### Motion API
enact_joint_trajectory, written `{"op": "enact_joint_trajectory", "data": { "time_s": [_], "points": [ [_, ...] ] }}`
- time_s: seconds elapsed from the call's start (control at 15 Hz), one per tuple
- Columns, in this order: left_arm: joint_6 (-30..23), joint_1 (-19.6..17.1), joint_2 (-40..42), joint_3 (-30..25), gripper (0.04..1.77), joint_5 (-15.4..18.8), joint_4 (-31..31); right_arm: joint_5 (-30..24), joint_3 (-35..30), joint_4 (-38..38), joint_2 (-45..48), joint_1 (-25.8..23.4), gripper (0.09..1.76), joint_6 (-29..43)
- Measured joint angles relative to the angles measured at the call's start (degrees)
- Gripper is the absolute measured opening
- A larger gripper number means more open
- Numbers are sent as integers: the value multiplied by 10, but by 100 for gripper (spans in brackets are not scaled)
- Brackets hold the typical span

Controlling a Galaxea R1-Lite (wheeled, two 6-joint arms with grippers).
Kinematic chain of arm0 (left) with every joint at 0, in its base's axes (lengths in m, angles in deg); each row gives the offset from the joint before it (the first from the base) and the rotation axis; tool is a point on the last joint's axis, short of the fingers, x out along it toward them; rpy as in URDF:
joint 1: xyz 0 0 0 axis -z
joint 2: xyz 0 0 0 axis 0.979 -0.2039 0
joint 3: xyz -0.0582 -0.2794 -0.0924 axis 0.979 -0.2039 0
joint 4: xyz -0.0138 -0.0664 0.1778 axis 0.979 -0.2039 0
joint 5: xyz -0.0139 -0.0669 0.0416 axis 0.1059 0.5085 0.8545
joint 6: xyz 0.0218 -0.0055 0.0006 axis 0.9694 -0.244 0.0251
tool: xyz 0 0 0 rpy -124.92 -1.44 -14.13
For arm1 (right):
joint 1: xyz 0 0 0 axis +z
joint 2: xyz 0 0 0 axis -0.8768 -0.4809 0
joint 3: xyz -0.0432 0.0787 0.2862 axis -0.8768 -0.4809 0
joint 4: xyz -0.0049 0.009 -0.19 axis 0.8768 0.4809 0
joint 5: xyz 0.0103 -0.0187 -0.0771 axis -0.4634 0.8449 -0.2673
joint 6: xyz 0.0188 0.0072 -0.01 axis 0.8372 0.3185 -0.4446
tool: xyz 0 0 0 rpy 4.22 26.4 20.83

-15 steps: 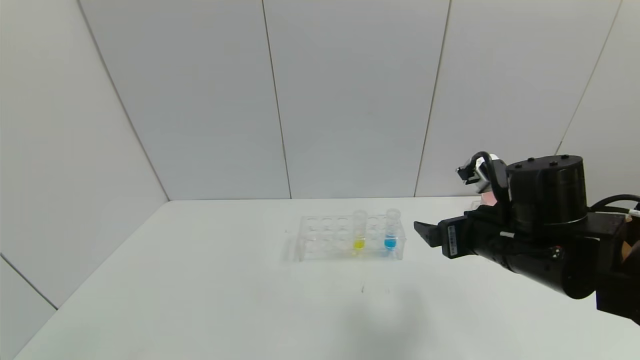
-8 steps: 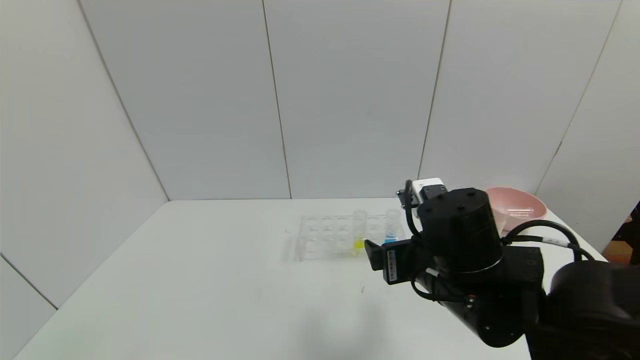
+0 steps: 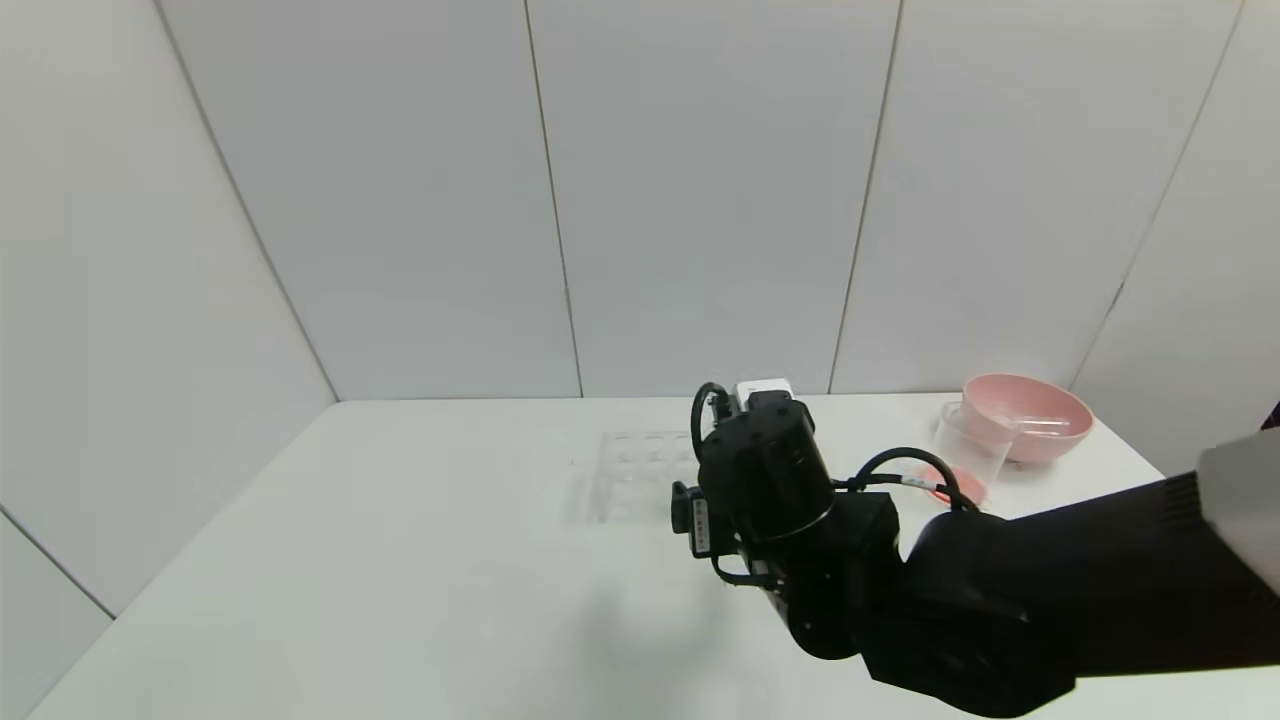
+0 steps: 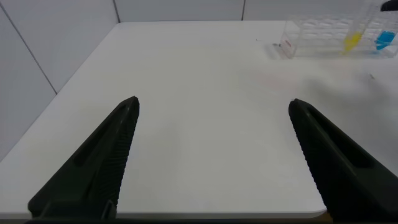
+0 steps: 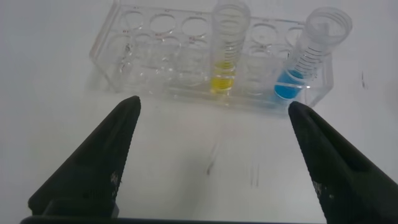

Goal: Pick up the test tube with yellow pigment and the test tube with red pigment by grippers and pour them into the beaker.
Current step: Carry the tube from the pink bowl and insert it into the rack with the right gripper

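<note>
Near the bench's far edge, right tool (image 5: 211, 162) spread, empty, facing the rack (image 5: 155, 43) holding yellow-pigment tube (image 5: 227, 43); beaker (image 3: 968, 450) toward far right corner. Left tool (image 4: 211, 155) spread, idle.

arm: thick matte-black right arm (image 3: 1000, 590), rounded joint housings, grey section at its upper end
cables: looping black cables
marking: small white label
fingers: black ribbed wedge-shaped fingers (image 5: 93, 171)
</note>
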Motion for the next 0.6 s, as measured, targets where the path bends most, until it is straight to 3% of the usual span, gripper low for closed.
{"op": "enact_joint_trajectory", "data": {
  "time_s": [0.6],
  "points": [
    [0, 0, 0, 0, 172, 0, 0, 20, 157, 2, -136, -34, 170, -21]
  ]
}}
